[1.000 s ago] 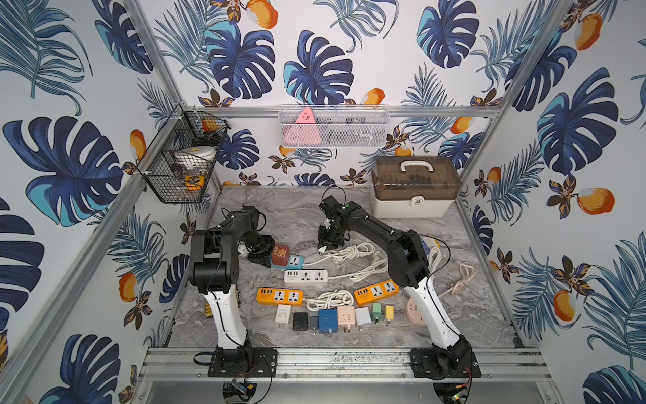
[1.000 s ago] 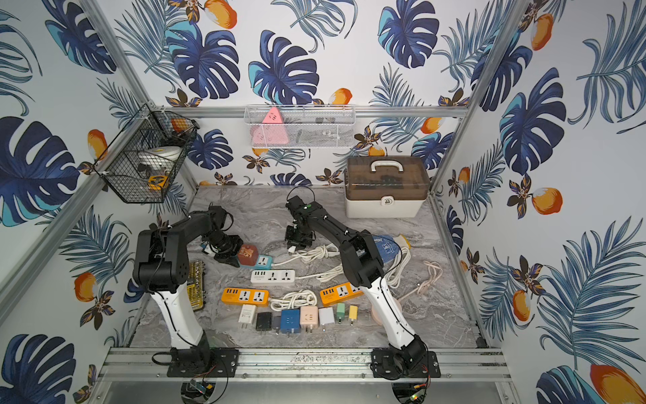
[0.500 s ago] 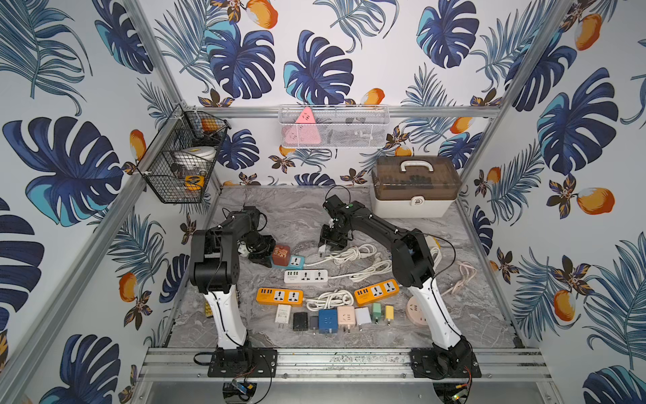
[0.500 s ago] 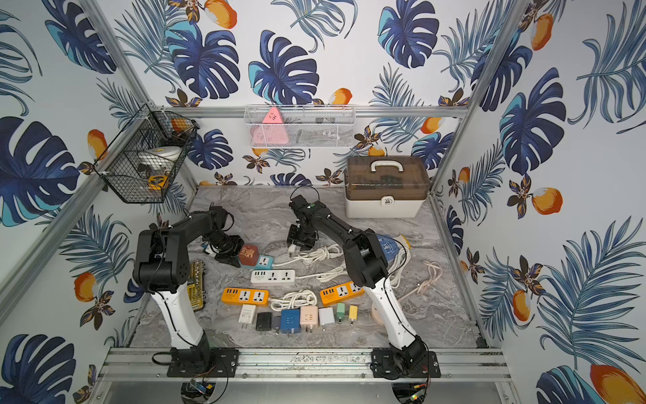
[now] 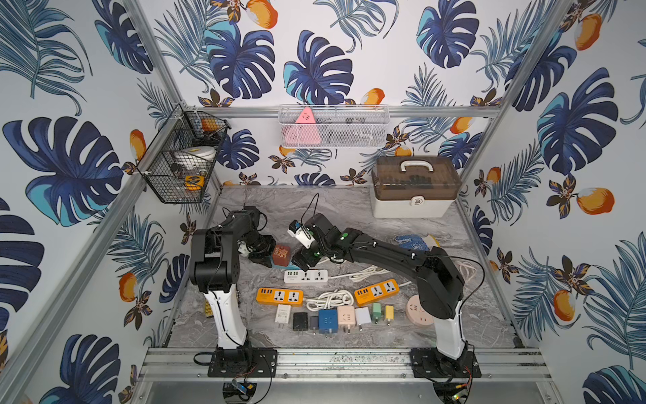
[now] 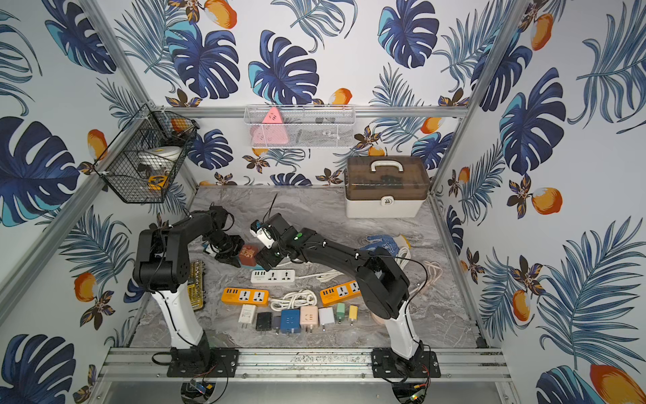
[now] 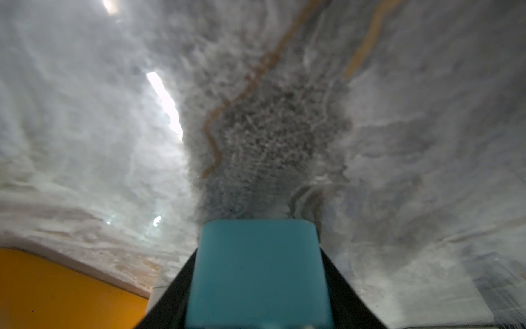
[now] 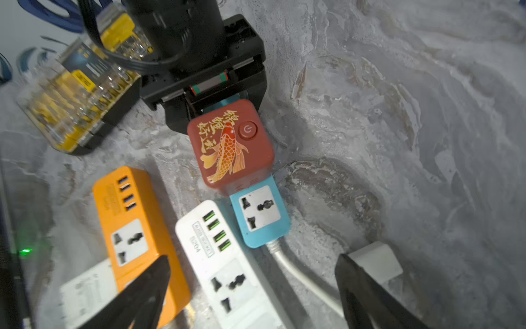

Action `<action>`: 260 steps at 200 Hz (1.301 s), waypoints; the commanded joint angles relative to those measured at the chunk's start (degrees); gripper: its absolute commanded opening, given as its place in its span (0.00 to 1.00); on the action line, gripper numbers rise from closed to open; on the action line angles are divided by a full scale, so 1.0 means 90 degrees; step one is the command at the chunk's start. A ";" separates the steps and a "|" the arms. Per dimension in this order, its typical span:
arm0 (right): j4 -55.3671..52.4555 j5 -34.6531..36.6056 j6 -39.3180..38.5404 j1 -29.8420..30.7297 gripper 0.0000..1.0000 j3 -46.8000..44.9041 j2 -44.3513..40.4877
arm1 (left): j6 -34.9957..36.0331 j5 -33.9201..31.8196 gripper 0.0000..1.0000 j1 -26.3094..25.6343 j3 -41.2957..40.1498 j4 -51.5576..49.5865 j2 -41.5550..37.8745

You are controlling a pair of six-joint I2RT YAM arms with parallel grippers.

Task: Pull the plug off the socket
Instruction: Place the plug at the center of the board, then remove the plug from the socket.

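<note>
Smooth red plastic plug (image 8: 230, 145), blue plastic socket (image 8: 260, 216), rough-looking marbled grey tabletop (image 8: 398, 85).

This was a robotics lab cell, not a lived-in room. An aluminium frame (image 5: 342, 363) boxed in a marble-patterned tabletop (image 5: 349, 213), and the left arm (image 5: 214, 269) and the right arm (image 5: 438, 283) stood on black plates fixed to its front rail. Leaf-print wallpaper (image 5: 314, 70) covered the panels on three sides, like a staged backdrop. Test pieces lay sorted in rows: power strips (image 5: 279, 296) and, in front of them, plug adapters (image 5: 328, 320). A wire basket (image 5: 181, 164) and a mesh shelf (image 5: 332, 127) hung from the frame with more small gear inside; a lidded storage box (image 5: 414, 189) stood at the back.
</note>
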 commanded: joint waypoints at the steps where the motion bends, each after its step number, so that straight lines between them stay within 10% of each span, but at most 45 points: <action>1: 0.0780 -0.0184 -0.1124 0.0038 0.92 0.0125 0.0357 | 0.0180 -0.0303 0.19 -0.0054 -0.0094 0.0427 0.0255; 103: 0.0591 -0.0810 -0.1050 0.0157 0.85 0.1388 0.1774 | 0.0279 -0.0252 0.18 -0.0054 -0.0018 0.0385 0.0372; 167: 0.0461 -0.1026 -0.1251 0.0155 0.36 0.1511 0.1721 | 0.0259 -0.0327 0.18 -0.0054 -0.0058 0.0403 0.0372; 260: 0.0593 -0.1653 -0.0975 0.0104 0.22 0.1614 0.1241 | 0.0162 -0.0391 0.10 -0.0054 -0.0194 0.0538 0.0322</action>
